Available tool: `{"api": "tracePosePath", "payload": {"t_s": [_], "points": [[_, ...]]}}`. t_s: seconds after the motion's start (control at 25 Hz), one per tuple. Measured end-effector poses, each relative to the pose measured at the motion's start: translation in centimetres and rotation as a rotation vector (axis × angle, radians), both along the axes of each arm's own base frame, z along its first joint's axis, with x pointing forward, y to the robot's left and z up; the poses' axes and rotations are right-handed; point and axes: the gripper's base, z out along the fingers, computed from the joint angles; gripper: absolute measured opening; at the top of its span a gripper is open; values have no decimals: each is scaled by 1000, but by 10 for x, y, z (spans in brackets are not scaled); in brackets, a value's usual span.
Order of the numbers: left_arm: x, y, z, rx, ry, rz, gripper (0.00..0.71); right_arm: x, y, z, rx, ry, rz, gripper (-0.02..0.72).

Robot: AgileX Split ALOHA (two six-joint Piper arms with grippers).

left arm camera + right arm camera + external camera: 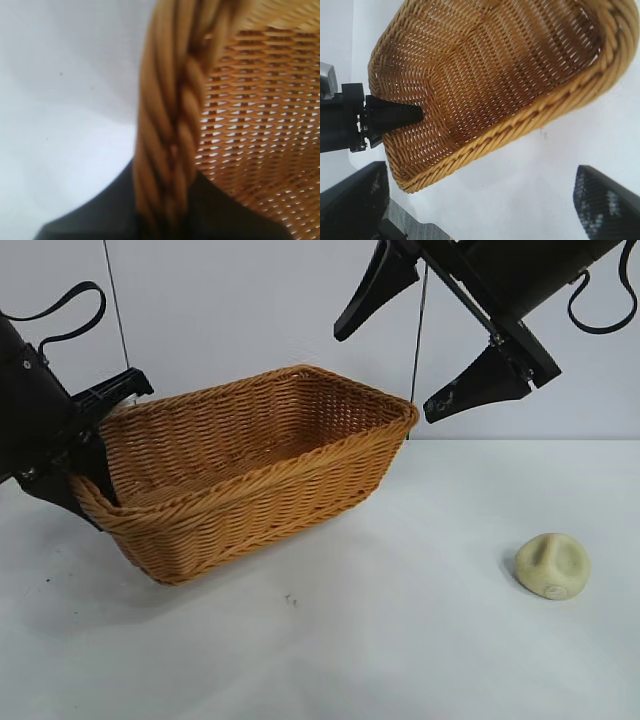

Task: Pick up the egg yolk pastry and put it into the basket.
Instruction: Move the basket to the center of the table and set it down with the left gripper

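Note:
The egg yolk pastry (553, 565), a pale yellow dented bun, lies on the white table at the right, well clear of both grippers. It does not show in either wrist view. The golden-brown wicker basket (260, 490) stands left of centre. My left gripper (95, 450) is shut on the braided rim (170, 100) at the basket's left end, one finger (395, 115) inside the wall and one outside. My right gripper (390, 370) hangs open high above the basket's right end with nothing between its fingers (605, 200).
White tabletop (400, 640) lies between the basket and the pastry. A pale wall stands behind. A thin cable (418, 350) hangs near the basket's far right corner. The table's edge and grey floor (420, 227) show in the right wrist view.

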Motion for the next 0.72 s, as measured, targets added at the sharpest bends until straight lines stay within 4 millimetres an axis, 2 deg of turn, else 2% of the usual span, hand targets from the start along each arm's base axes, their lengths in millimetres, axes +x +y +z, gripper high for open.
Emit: {"api": "tracePosePath", "payload": {"t_s": [0.24,0.44,0.6,0.72], "points": [[22,-8,0,27,24,-254,109,0,0,0,-2,2,4,694],[44,-15,6,41,-25,-467,109,0,0,0,-2,3,4,694],[51,-17,8,47,-48,-552,109,0,0,0,-2,3,4,694],[52,-17,-1,49,-33,-579,109,0,0,0,-1,4,2,694]]}}
